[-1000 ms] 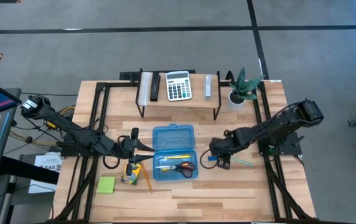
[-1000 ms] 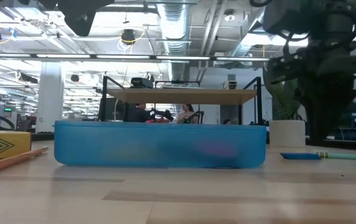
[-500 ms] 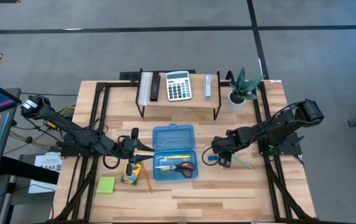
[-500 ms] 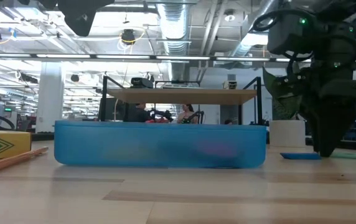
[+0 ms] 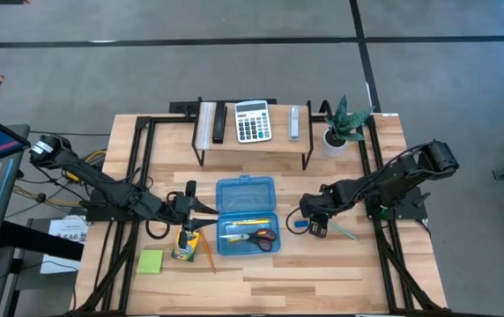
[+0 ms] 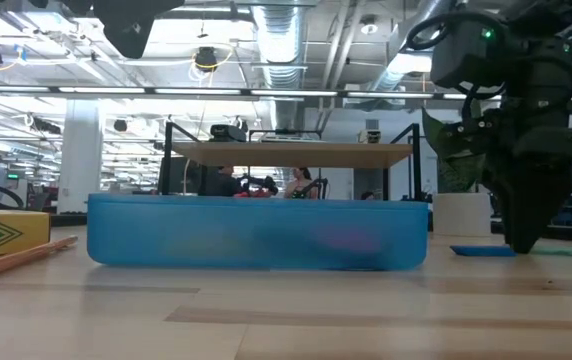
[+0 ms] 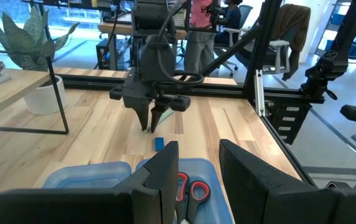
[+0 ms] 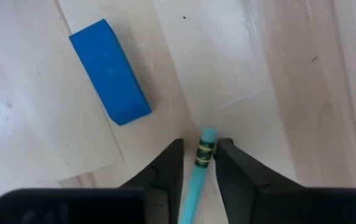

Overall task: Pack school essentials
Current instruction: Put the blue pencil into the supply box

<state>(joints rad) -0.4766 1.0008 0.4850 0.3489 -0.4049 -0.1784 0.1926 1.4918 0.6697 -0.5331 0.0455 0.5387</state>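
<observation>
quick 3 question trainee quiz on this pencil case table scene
1. True or false: the red-handled scissors lie inside the open translucent blue plastic case.
2. What do the right gripper's fingers straddle? A) small blue eraser B) teal pen C) grey-white calculator
3. The lime sticky-note pad lies nearest which gripper?

Key: 1 true; 2 B; 3 left gripper.

Pale wood table (image 5: 322, 264), smooth matt; translucent blue plastic case (image 6: 256, 232); matt blue eraser (image 8: 109, 71).
</observation>
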